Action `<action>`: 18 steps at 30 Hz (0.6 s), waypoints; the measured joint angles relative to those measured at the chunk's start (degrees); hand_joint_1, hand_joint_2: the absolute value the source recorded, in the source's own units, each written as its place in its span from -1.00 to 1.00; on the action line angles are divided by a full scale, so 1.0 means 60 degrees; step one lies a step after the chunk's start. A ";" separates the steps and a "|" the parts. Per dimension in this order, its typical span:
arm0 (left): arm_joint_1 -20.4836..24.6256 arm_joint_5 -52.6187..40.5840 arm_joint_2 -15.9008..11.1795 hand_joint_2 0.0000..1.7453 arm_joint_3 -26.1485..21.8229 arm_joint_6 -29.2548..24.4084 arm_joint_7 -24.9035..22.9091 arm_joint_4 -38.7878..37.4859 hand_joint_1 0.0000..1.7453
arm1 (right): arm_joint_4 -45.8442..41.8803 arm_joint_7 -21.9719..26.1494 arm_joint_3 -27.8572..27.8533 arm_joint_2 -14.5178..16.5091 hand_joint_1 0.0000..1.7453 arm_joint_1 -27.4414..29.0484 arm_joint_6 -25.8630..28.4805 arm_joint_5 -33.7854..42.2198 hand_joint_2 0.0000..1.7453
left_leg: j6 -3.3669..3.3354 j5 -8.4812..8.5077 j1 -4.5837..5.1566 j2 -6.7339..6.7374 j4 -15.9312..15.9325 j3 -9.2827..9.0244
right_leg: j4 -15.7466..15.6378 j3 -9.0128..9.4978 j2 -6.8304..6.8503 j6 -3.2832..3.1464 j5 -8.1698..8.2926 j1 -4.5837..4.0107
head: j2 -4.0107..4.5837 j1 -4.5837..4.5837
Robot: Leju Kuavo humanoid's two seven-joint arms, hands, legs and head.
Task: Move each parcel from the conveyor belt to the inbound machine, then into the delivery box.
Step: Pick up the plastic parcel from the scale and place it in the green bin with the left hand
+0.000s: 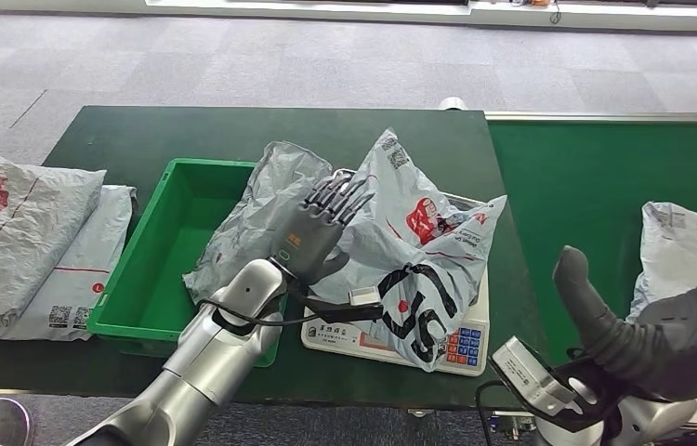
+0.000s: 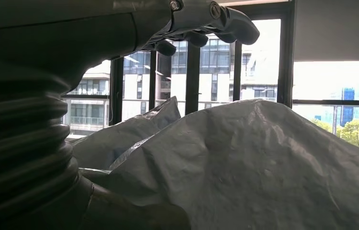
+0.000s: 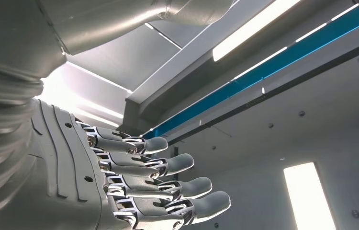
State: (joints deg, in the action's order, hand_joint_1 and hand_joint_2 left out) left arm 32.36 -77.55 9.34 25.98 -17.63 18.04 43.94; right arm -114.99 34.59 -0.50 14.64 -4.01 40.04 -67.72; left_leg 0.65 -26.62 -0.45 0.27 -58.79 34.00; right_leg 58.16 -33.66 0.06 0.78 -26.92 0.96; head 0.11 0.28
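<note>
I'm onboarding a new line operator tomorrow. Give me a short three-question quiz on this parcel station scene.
1. True or false: the green bin holds three parcels.
2. What does the printed parcel rest on? A) the scale B) the floor C) the green belt
3. How many parcels lie on the table left of the bin?

Key
1. False; its visible floor is bare, with a grey parcel draped over its edge.
2. A.
3. Two.

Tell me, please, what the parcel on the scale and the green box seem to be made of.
The parcel looks like thin grey plastic film, slightly glossy: it crumples and folds. The green box seems to be rigid moulded plastic, smooth, with a thick rim. The scale has a white, probably plastic casing.
</note>
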 joint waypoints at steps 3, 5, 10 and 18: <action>0.0084 -0.0185 0.0078 1.00 0.0100 0.0034 0.0076 -0.0231 -1.00 | 0.0000 -0.0063 0.0000 0.0000 -1.00 0.0000 0.0000 -0.0013 1.00 | -0.0001 0.0001 0.0000 -0.0004 -0.0001 0.0000 | 0.0000 0.0002 0.0006 0.0000 0.0000 0.0001 | 0.0000 0.0000; 0.0211 -0.0336 0.0188 1.00 0.0236 0.0070 0.0127 -0.0505 -1.00 | 0.0000 -0.0115 0.0000 0.0000 -1.00 -0.0001 0.0000 -0.0027 1.00 | -0.0001 0.0001 0.0000 -0.0009 -0.0001 0.0001 | 0.0000 0.0005 0.0012 0.0001 0.0001 0.0003 | 0.0000 0.0000; 0.0623 -0.0512 0.0527 1.00 0.0626 0.0373 0.0253 -0.1350 0.50 | 0.0000 -0.0155 0.0000 0.0000 -1.00 -0.0001 0.0000 -0.0029 1.00 | -0.0003 0.0000 0.0002 -0.0009 -0.0002 0.0001 | 0.0000 0.0006 0.0011 0.0001 0.0001 0.0007 | 0.0000 0.0000; 0.1042 -0.0376 0.0700 1.00 0.1032 0.0772 0.0598 -0.2337 1.00 | 0.0000 -0.0474 0.0000 0.0000 -1.00 0.0003 0.0000 -0.0183 1.00 | -0.0001 0.0001 0.0002 -0.0006 0.0000 -0.0001 | 0.0000 0.0002 0.0007 0.0000 0.0001 0.0001 | 0.0000 0.0000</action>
State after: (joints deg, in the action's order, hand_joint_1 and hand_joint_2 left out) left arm 38.62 -79.81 13.55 32.17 -12.99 21.63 29.92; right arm -114.99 31.75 -0.50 14.64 -3.99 40.04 -68.82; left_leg 0.65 -26.62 -0.44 0.24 -58.79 34.00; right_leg 58.16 -33.64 0.10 0.79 -26.92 0.97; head 0.11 0.28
